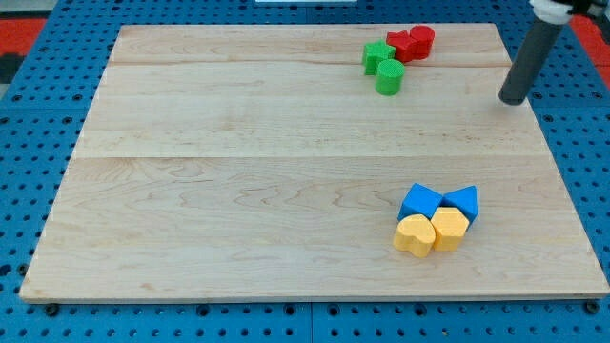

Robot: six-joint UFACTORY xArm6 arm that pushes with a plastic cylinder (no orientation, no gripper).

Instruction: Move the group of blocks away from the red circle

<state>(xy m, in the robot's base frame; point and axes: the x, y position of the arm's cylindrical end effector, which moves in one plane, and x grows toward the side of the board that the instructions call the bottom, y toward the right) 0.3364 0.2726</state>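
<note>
Green star block (377,54) and green cylinder block (389,77) near red circle block (422,39): likely light, rigid, free-sliding; pushable from circle side; my tip (512,99) well apart; no fingers fitted.

A: Setting?
B: Lab bench, robot test rig. Pale wood table (238,191) laid on a blue perforated mat (591,171), holes in a regular grid.
A: Other evidence?
B: Dark rod (527,62) coming down from the view's top right; small coloured blocks (434,217) as test pieces.
</note>
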